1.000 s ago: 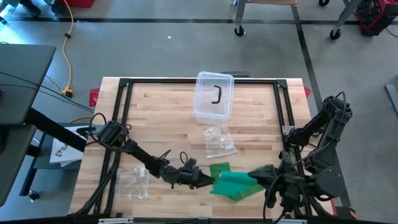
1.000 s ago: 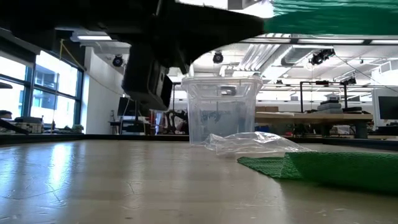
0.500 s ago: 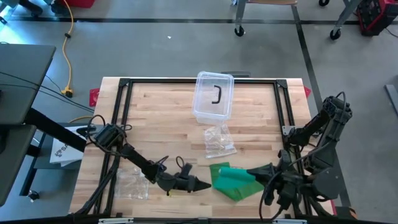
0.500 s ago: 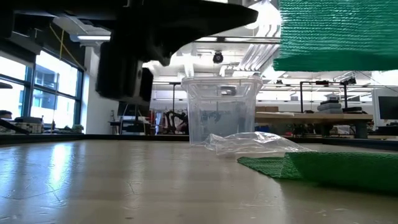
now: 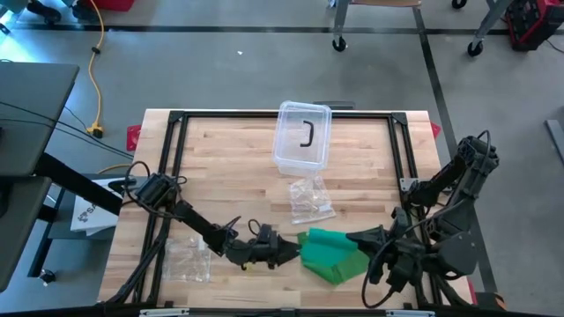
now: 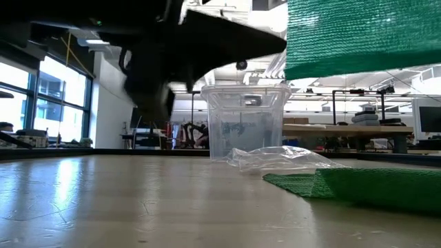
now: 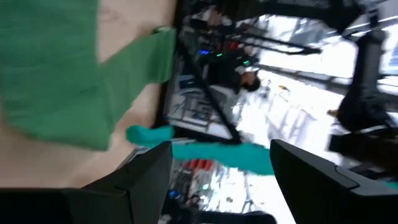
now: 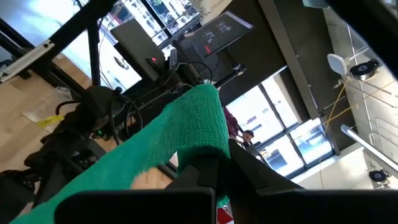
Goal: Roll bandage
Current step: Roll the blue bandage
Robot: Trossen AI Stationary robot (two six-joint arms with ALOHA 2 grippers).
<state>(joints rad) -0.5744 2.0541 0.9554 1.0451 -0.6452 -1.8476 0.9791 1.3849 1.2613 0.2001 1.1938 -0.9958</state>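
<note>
Pinching the green bandage point(image 5: 330, 257) between its pressed-together fingers, the right gripper point(image 5: 359, 239) is held high over the near part of the table point(image 5: 220, 167), right of the middle. From this gripper the bandage runs toward the left arm: part is lifted in the air, and the rest lies flat on the wood just under and beside it. The left gripper point(image 5: 289, 255) has its fingers spread wide and points at the bandage; its tips are just beside the cloth, and I cannot tell if they touch it. Beyond the two grippers, further from the near edge, lies a crumpled plastic bag point(image 5: 311, 198), and behind it stands a clear box point(image 5: 302, 137). Another plastic bag point(image 5: 187, 258) lies beside the left arm, near the table's left corner.
</note>
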